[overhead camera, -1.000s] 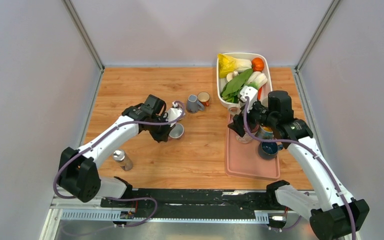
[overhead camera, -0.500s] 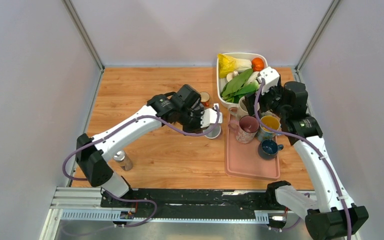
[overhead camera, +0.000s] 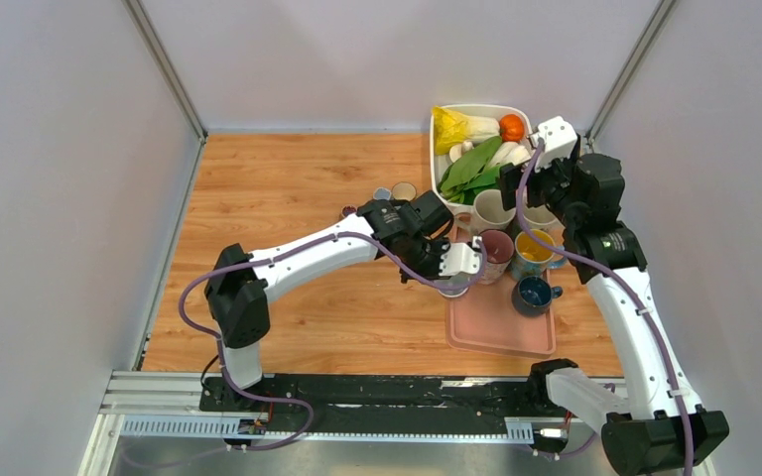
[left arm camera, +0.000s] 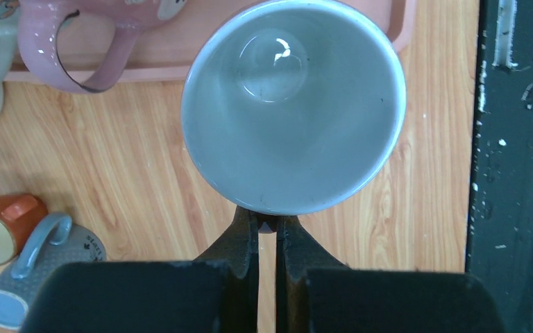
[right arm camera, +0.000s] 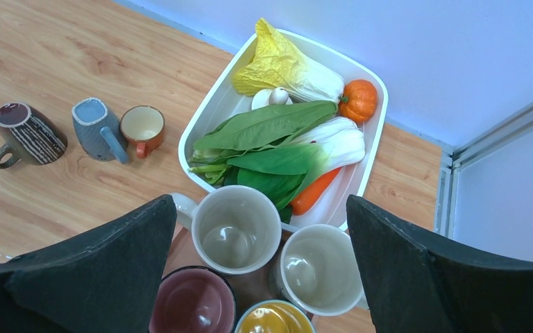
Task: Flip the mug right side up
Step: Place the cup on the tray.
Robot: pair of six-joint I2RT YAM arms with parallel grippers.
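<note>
Grey mug (overhead camera: 452, 287) hangs at the left edge of the pink tray (overhead camera: 501, 332), overhead, in the left gripper (overhead camera: 454, 273). Left wrist: mouth up, long axis near upright, jaws pinched narrow on its handle. Right wrist: right gripper (right arm camera: 257, 208) spread wide, holding nothing.

Grey mug's (left arm camera: 291, 104) handle mostly hidden btwn fingers (left arm camera: 244, 239); pink mug (left arm camera: 90, 17) cropped at top.

A: Top camera?
B: Fixed high behind the arm bases (overhead camera: 387, 392), facing down over the whole table (overhead camera: 288, 188).
A: Wrists?
B: Left: very near, past the left pincer (left arm camera: 266, 222) into the grey cup (left arm camera: 291, 118) just ahead. Right: higher up, between its fingers (right arm camera: 90, 270). Both catch the orange cup (right arm camera: 142, 125) and blue mug (right arm camera: 97, 128).
</note>
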